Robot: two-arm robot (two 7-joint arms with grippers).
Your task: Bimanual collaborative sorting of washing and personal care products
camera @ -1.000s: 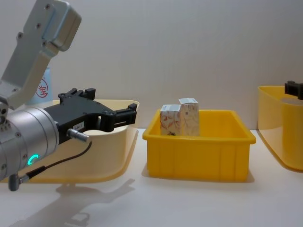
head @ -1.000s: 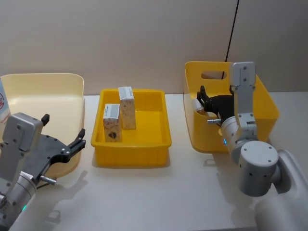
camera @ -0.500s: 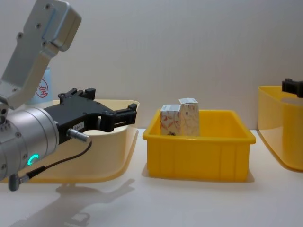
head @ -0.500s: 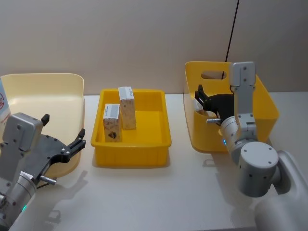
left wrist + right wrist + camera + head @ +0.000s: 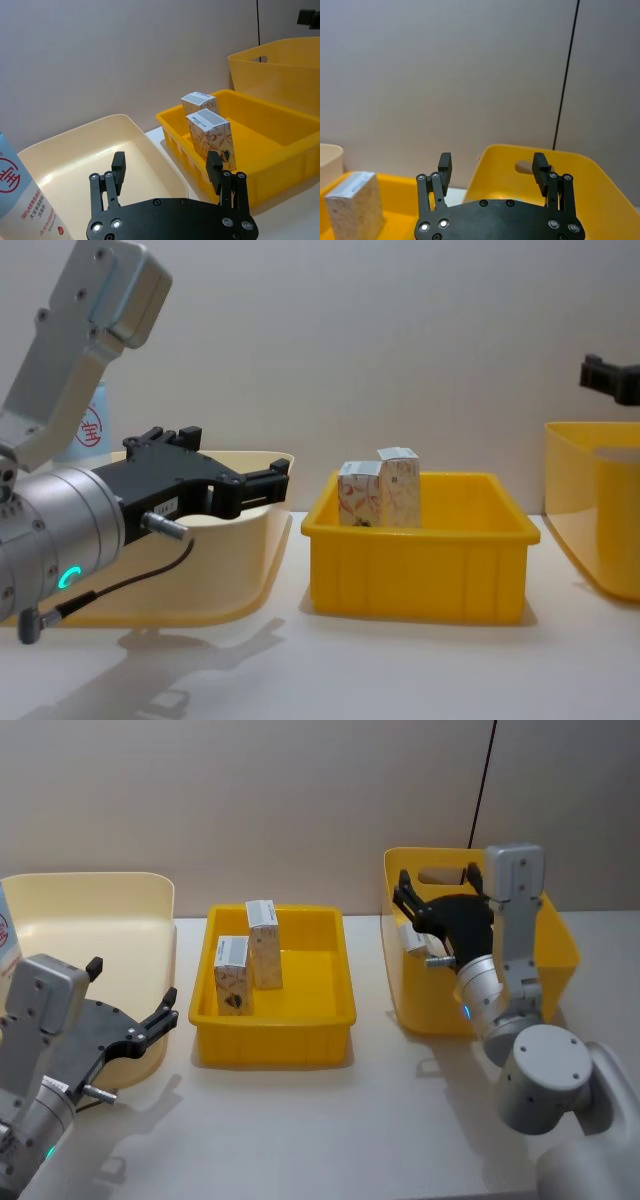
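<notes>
— Surroundings?
— Two cartons (image 5: 248, 958) upright in the middle yellow tray (image 5: 300, 1038); cream tub (image 5: 90, 900) left, handled bin (image 5: 555, 935) right.
— Jaws?
— Right gripper (image 5: 436, 886) above that bin (spread, empty); left gripper (image 5: 130, 995) likewise, beside the tub.

Lab-style test bench: bare white table (image 5: 300, 1120), plain beige backdrop wall (image 5: 250, 800), yellow sorting bins (image 5: 275, 1020).

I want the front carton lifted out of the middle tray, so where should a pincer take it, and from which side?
Grip the front carton near its grey top, coming straight down. It stands upright, with its top clear above the tray rim, and it stands close to the taller carton, so the tray walls and that neighbour would likely hamper a sideways approach.
</notes>
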